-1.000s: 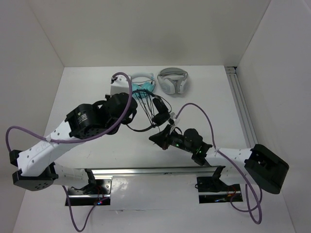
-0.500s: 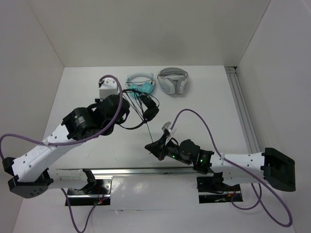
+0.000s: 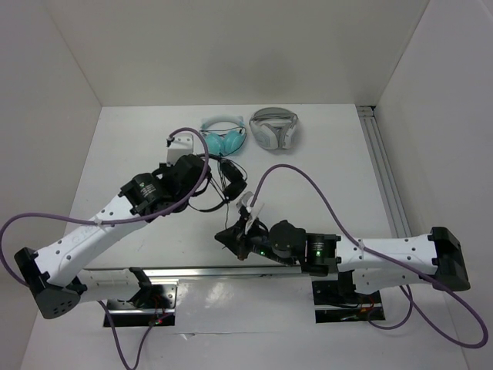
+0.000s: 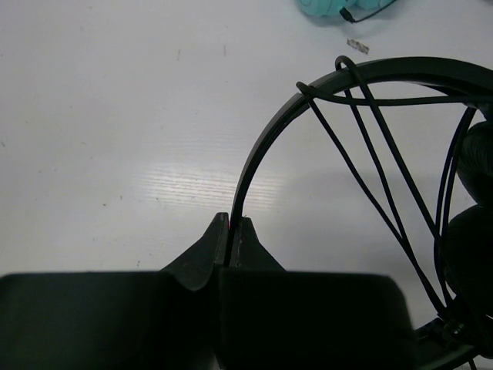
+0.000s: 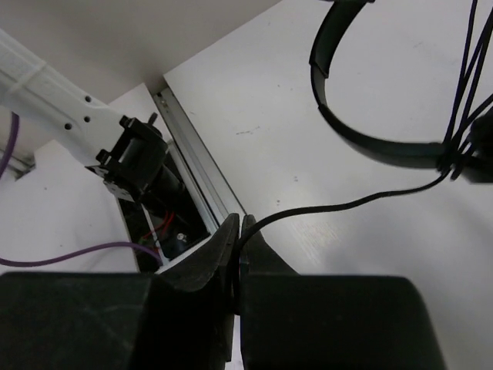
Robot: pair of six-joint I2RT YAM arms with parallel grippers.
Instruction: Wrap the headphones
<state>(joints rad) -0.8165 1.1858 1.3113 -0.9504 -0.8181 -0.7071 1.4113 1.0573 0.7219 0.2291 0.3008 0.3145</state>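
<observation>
Black headphones, thin curved headband tight in left pincer, slim cable tight in right pincer.

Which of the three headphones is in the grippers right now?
The black headphones: the left gripper pinches its thin headband, the right gripper pinches its cable. The teal headphones and white-grey headphones lie ungripped farther back.

A white table sits boxed by plain white walls (a metal rail along its right edge).
</observation>
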